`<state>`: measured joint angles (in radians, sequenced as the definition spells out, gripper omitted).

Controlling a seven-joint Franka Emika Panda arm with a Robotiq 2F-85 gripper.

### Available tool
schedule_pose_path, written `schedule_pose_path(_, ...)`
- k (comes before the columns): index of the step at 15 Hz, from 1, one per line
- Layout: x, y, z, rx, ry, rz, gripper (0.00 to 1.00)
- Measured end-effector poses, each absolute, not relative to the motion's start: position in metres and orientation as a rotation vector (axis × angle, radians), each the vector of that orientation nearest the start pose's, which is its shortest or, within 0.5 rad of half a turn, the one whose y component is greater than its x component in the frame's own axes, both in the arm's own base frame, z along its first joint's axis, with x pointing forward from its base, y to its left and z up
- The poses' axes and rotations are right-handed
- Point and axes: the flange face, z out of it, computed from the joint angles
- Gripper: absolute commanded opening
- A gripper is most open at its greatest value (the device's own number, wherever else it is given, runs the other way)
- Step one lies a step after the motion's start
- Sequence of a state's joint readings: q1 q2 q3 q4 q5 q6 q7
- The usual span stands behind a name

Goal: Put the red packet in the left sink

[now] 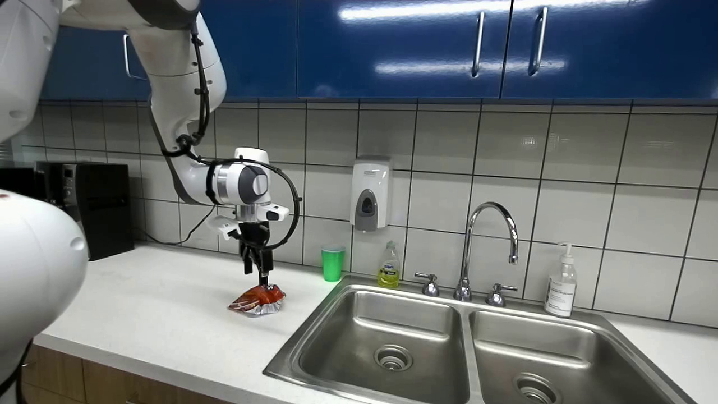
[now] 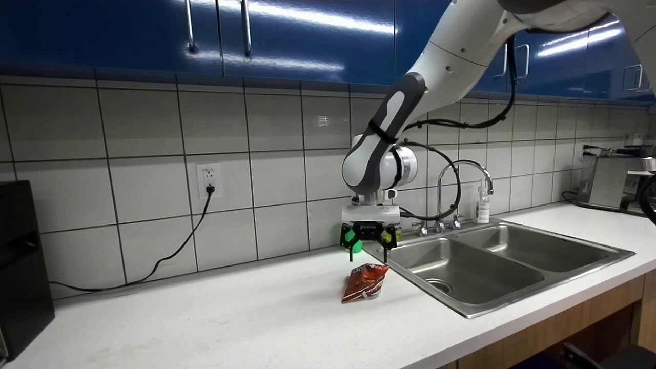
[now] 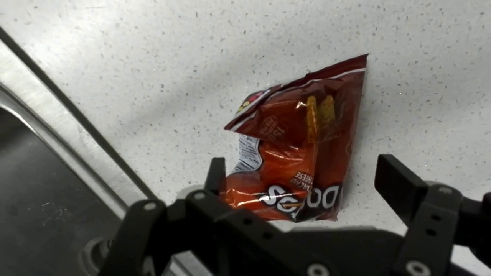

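On the worktop [image 2: 230,318] near the left sink [image 1: 401,314] lies the red packet [image 2: 365,282]; over it the fingers [image 3: 397,184] stand wide apart, gripping nothing; whether one touches it, I can't tell.

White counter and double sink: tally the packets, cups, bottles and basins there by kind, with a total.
Packets: 1, the red packet
Cups: 1, the green cup
Bottles: 2, the bottle of yellow liquid and the pump bottle
Basins: 2, the left sink and the right basin
Total: 6
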<state>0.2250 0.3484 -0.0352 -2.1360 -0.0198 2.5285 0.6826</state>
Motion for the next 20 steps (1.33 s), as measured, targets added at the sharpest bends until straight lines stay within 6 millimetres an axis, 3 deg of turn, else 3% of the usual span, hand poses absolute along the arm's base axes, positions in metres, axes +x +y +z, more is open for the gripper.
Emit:
schedule_pose_path(10,0.583,0.105,0.223,-3.064,0.804,-0.066,1.00)
schedule_pose_path(20,0.592,0.116,0.210,-3.072,0.792,-0.064,1.00)
